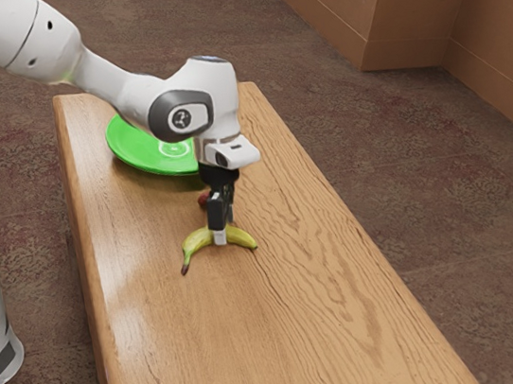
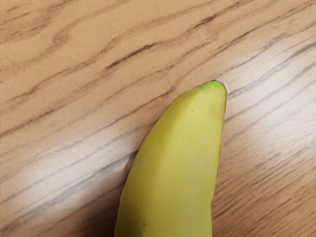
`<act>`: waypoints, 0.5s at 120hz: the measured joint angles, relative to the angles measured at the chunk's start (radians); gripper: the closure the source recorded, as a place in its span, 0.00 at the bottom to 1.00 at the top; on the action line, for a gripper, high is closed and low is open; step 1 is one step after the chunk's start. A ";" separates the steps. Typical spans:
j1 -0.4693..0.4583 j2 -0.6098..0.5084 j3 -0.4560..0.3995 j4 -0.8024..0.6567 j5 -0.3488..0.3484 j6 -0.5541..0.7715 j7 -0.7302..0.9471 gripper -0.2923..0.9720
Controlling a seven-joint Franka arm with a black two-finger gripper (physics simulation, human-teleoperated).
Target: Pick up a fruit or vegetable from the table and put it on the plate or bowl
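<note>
banana (image 1: 240, 240): yellow, curved, lying flat on the desk (image 1: 284, 322) about midway along its length, dark stem end toward the exterior view's left, tip toward the exterior view's right. in the wrist view the banana (image 2: 173, 173) sits close under the hand, its green-edged tip resting on the wood grain of the desk (image 2: 74, 74).

end effector (image 1: 217, 234): pointing straight down, lowered onto the banana's middle at desk level. grip state: cannot tell whether it is closed on the fruit or merely around it.

plate (image 1: 140, 146): green, round, on the desk's far end behind the arm (image 1: 106, 75), apart from the banana. a small reddish-brown item (image 1: 202, 198) lies between plate and banana; its identity is unclear.

surroundings: brown carpet floor (image 1: 404, 152); tan boxes (image 1: 383, 2) at upper right.
</note>
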 joint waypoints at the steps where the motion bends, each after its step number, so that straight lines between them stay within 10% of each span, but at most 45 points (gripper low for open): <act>1: 0.000 -0.001 0.000 0.000 0.000 0.000 0.000 0.23; 27: -0.001 -0.003 0.000 -0.001 0.006 0.003 0.005 0.55; 60: -0.009 -0.064 -0.002 0.003 0.017 0.016 0.005 0.63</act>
